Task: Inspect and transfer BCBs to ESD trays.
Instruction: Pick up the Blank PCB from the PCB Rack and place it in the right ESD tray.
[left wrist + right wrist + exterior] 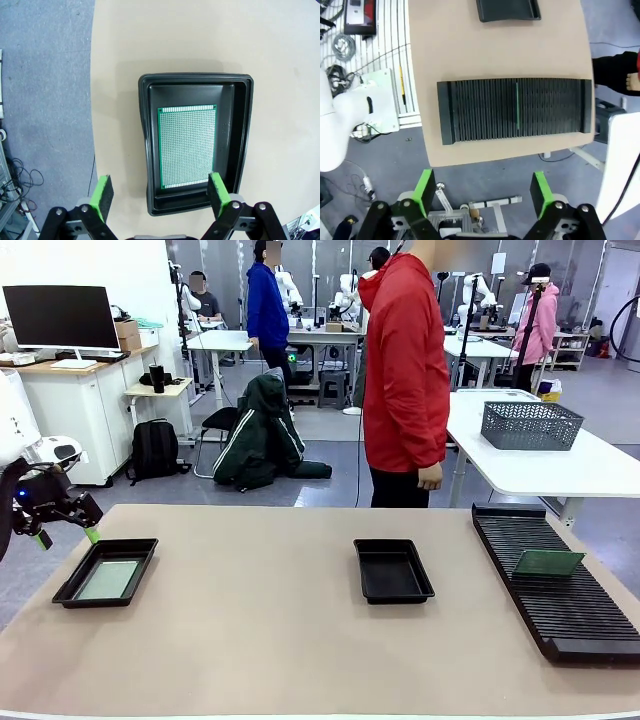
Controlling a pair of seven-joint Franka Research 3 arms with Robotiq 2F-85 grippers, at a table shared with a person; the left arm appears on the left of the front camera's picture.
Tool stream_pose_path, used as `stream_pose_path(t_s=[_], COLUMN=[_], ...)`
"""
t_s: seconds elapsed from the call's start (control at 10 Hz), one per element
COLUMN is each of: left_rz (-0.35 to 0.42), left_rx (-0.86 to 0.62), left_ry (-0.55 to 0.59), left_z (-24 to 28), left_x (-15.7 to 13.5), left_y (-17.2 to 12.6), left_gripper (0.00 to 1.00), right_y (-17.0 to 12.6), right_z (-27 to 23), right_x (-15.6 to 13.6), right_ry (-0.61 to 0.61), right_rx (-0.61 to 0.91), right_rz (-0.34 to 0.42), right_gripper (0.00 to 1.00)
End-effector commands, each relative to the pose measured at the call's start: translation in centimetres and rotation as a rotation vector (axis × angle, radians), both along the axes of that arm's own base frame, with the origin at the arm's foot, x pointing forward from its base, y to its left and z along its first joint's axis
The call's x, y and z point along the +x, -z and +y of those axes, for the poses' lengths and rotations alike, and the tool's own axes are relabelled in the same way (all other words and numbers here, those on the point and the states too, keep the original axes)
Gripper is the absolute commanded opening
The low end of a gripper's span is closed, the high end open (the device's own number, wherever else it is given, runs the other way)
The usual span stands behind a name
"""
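1. One board (187, 146) lies flat on the floor of a black tray (195, 79), its long sides running along the tray's long sides. It lies nearer one long wall than the other.
2. This tray (125, 542) sits at the worktop's (260, 640) left edge, in the far half, with the pale board (107, 579) inside it.
3. The left gripper (160, 185) hangs above the tray with its fingers spread wide and nothing between them. In its wrist view the board lies just ahead of the green pads (218, 192). One pad overlaps the tray's near corner and the other stands over bare worktop beside the tray.
4. From the front, the left gripper (67, 537) is above and to the left of the tray, out past the worktop's left edge and not touching it.
5. A second board (547, 562) stands tilted in a slot of the long ribbed rack (560, 590), which runs along the worktop's right edge. The board is in the rack's far half.
6. The right gripper (483, 187) is released and holds nothing. It hangs over the floor beyond the right edge. Its wrist view shows this board (517, 111) edge-on as a thin green line in the rack (470, 110), ahead of the fingers and well apart from them.
7. A second black tray (392, 570) sits mid-worktop, between the first tray and the rack.
8. A person in a red jacket (405, 360) stands at the far edge, one hand (430, 477) hanging down.
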State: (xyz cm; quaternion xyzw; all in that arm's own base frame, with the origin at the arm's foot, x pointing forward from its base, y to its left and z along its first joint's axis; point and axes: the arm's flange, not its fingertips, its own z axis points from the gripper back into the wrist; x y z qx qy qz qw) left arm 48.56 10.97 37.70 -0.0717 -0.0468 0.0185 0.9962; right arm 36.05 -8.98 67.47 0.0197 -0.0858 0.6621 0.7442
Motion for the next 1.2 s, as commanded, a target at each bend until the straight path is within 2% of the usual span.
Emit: stream_pose_path(t_s=[0.0,0.5,0.9,1.1], left_rz=[-0.007,-0.007,-0.007,-0.007], left_rx=[-0.001,-0.001,-0.001,-0.001], left_ry=[0.001,0.001,0.001,0.001], left_z=[0.1,0.1,0.1,0.1], left_x=[0.0,0.0,0.0,0.0], left_y=[0.2,0.2,0.2,0.2], left_gripper=[1.0,1.0,1.0,1.0], right_y=[4.0,15.0,22.3,25.6], right_z=[-0.3,1.4,2.5,3.2], right_x=[1.9,4.4,5.8,6.8], right_ry=[-0.095,-0.152,-0.151,-0.122], right_rx=[-0.013,-0.038,-0.061,-0.092], right_rz=[0.019,0.014,-0.05,-0.114], right_gripper=[1.0,1.0,1.0,1.0])
